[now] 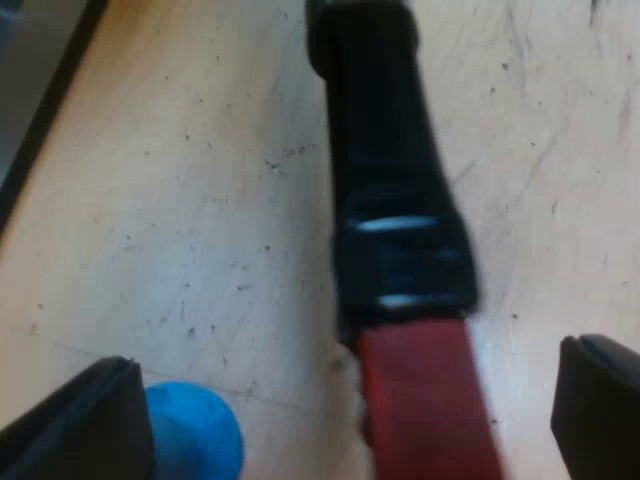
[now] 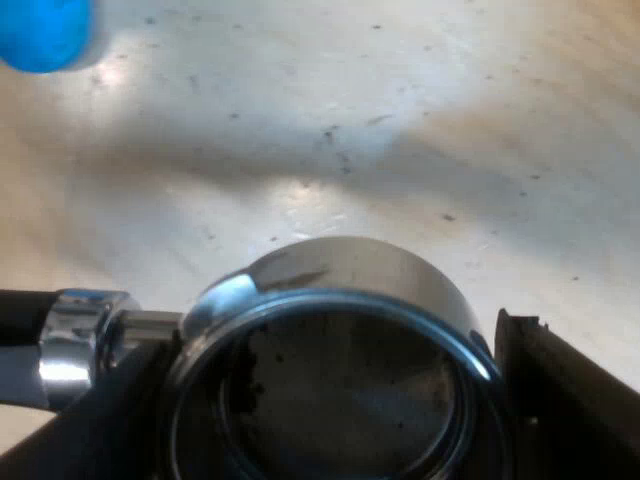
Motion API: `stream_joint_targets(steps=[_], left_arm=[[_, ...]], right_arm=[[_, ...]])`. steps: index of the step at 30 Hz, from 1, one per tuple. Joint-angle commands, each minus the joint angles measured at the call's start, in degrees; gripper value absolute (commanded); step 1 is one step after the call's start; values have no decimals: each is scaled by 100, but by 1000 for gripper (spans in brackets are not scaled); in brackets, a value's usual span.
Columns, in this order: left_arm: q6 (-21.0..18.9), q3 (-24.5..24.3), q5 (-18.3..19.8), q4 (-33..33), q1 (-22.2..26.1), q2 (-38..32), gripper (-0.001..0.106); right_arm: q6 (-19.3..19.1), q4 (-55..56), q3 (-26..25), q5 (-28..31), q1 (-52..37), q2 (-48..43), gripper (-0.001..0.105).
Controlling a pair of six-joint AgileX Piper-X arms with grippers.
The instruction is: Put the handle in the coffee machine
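left gripper point(image 1: 350, 365) spread wide astride the metal holder's point(image 2: 350, 265) dark, red-ended handle point(image 1: 390, 200), near a blue tamper point(image 1: 195, 430); right gripper point(image 2: 335, 385) clamps the holder's round basket over the pale table point(image 2: 400, 120).

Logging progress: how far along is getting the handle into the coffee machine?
Done: the right hand grips the holder around its metal cup. In hand: the left hand is open astride the red end of the handle, over the table near a blue tamper. Left: locking it into the machine.
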Motion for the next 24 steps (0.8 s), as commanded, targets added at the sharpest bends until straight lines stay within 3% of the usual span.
stream_joint_targets(steps=[1,14,15,16,24], left_arm=[[14,11,24,-242,-30,71,83],[277,8,22,-336,-30,314,81],[379,8,-74,-167,-30,314,66],[414,8,-74,-141,-30,314,62],[413,8,-16,-179,-30,314,59]], right_arm=[[28,-10,-46,-216,0,-156,0],[28,-30,-46,-257,0,-177,0],[28,-55,-46,-257,0,-177,0],[28,-72,-46,-272,0,-177,0],[28,-93,-46,-272,0,-177,0]])
